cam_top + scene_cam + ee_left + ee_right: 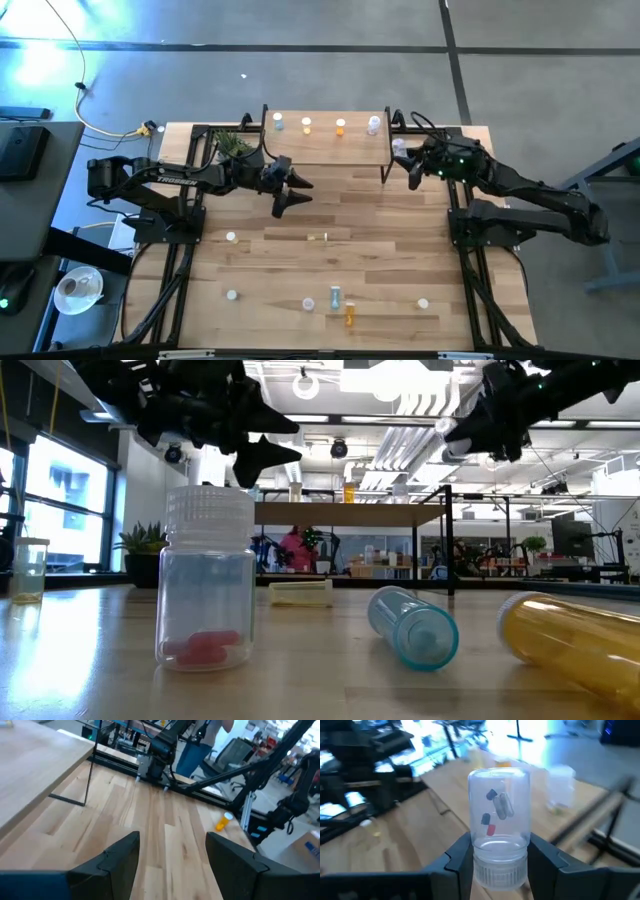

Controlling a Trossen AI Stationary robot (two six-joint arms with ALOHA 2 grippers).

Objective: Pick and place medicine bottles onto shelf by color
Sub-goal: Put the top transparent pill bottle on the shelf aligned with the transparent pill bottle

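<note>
The right gripper (408,160) hangs just off the right end of the shelf (325,150), its fingers (547,857) closed part-way on the white cap end of a clear bottle (499,832); loose capsules show inside the bottle's transparent body, and it is held clear of the tabletop (380,230). The left gripper (297,194) is above the table in front of the shelf's left half, jaws spread wide with nothing between them; only bare wood planks show between its two dark fingers (117,862). Four bottles stand in a row along the back of the shelf top: a blue bottle (278,123), a pale yellow bottle (307,125), an orange bottle (340,126) and a clear one (373,125). On the table near its middle lies a small yellow bottle (318,238). Toward the front edge, a blue bottle on its side (336,297) lies just beside an orange bottle on its side (349,316). Several more white-capped bottles stand scattered across the front half of the table, well apart. A green plant (232,146) sits near the shelf's left end.
</note>
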